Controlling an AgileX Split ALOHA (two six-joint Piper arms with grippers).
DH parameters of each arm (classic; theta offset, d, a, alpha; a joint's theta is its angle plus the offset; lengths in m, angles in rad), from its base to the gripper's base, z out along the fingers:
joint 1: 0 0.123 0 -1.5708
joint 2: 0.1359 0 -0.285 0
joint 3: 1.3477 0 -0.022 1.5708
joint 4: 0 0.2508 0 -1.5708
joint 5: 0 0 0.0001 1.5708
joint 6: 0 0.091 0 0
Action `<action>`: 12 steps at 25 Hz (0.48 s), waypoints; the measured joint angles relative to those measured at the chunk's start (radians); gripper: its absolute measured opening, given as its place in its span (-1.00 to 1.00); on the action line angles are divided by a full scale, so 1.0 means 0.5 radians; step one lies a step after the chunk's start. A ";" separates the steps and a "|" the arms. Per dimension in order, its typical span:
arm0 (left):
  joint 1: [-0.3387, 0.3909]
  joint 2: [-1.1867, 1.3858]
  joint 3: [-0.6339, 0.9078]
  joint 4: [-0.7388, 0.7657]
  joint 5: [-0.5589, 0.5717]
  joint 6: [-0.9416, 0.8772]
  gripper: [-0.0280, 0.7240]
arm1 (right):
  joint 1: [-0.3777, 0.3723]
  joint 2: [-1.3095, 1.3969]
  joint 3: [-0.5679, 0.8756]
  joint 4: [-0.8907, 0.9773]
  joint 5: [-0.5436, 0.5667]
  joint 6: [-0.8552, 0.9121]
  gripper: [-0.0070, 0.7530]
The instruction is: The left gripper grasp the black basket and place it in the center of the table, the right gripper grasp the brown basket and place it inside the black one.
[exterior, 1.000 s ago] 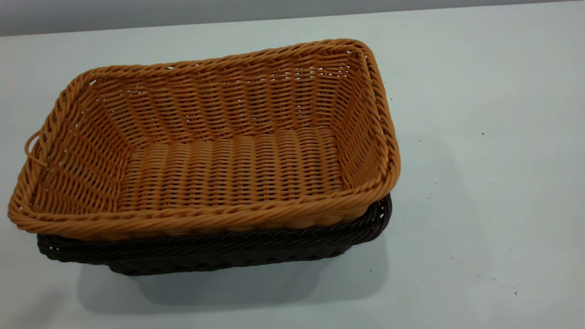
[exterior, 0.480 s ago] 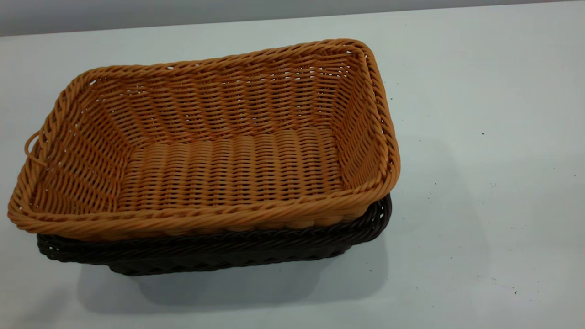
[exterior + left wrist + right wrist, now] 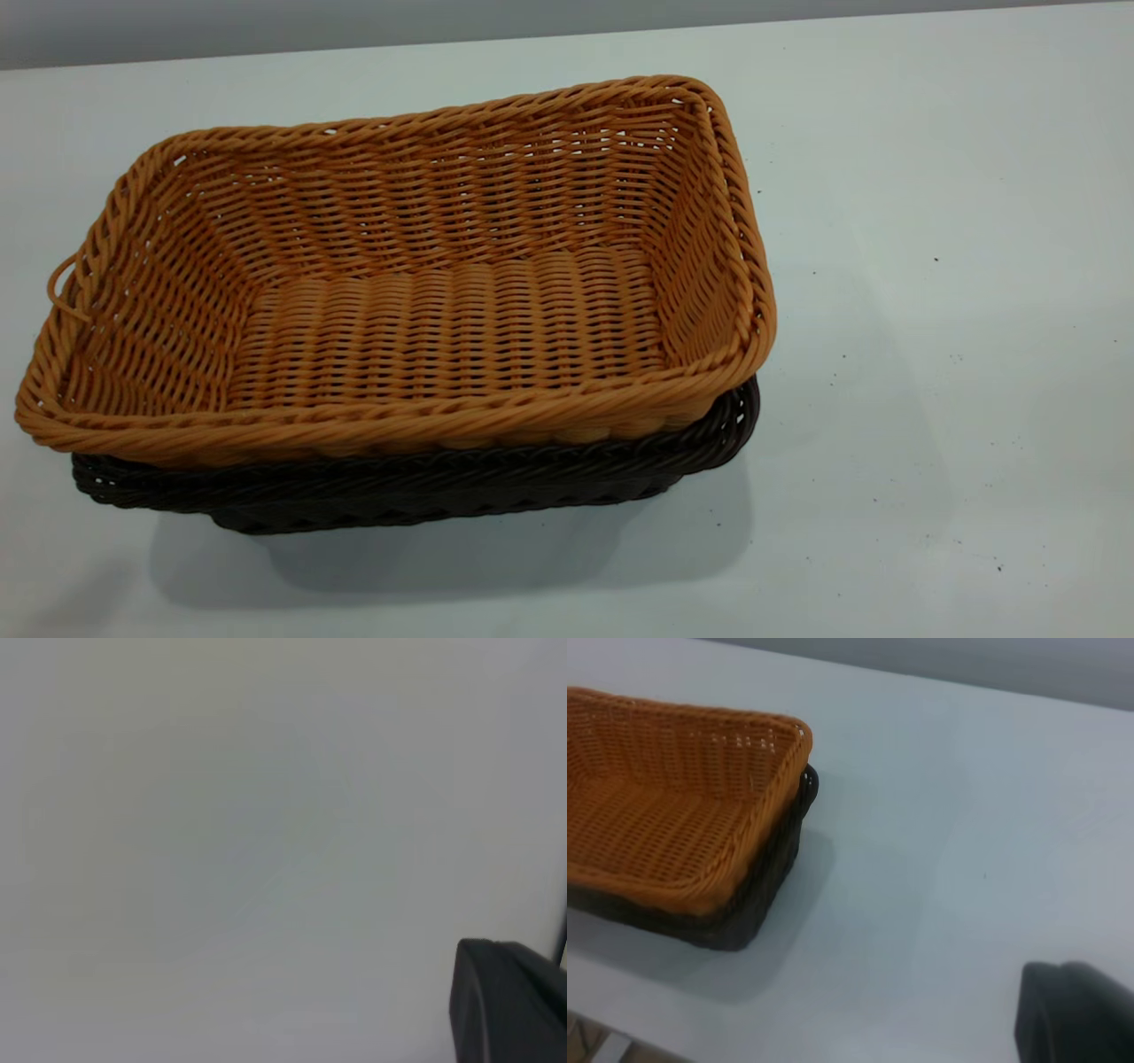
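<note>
1. Orange-tan wicker, the brown basket (image 3: 452, 328) sat nested inside the black basket (image 3: 443, 492) on the white tabletop (image 3: 930, 266).
2. Neither end effector appeared in the exterior view.
3. Each wrist view showed only a dark part of its own end effector at the edge, so whether the fingers were apart or together could not be told.

White table (image 3: 930, 177) w/ black basket (image 3: 425, 492)

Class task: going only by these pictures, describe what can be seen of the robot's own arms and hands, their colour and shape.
Very little shows. The exterior view shows no arm. Each wrist view shows only one dark, near-black, rounded, smooth piece of the rig at the picture's edge: one in the left wrist view, one in the right wrist view. No fingers, cables or markings are visible.
</note>
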 joint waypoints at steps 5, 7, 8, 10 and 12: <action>0.000 -0.048 -0.002 0.000 0.000 0.000 -0.93 | 0.000 0.000 -0.002 0.013 0.003 0.004 -0.98; 0.000 -0.098 -0.002 0.000 -0.014 0.000 -0.93 | 0.000 0.000 -0.002 0.013 0.005 0.004 -0.98; 0.000 -0.123 -0.002 0.000 -0.029 0.000 -0.93 | 0.000 0.000 -0.002 0.013 0.005 0.004 -0.98; 0.000 -0.196 -0.002 0.000 -0.082 0.000 -0.93 | 0.000 0.000 -0.002 0.013 0.007 0.004 -0.98; 0.000 -0.268 -0.002 -0.002 -0.184 0.000 -0.93 | 0.000 0.000 -0.002 0.013 0.009 0.004 -0.98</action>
